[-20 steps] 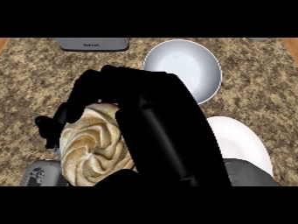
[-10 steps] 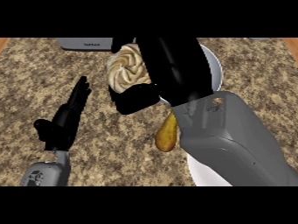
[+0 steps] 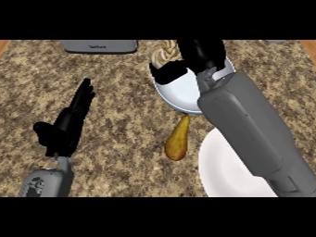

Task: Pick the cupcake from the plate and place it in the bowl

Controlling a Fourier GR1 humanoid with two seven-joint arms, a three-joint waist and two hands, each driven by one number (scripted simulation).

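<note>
Right hand (image 3: 203,54) holds cupcake (image 3: 163,50) over bowl (image 3: 176,96); pear (image 3: 177,143) lies beside plate (image 3: 223,172).

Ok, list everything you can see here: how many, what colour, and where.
cupcake: one, cream and tan swirl, held above the bowl's far rim
bowl: one, white, right of centre
plate: one, white, lower right, partly under the forearm
pear-shaped fruit: one, yellow-brown, lying on the counter left of the plate
grey box: one, top edge
counter: one, speckled brown
left hand: one, black, open, at left
right hand: one, black, curled round the cupcake
</note>
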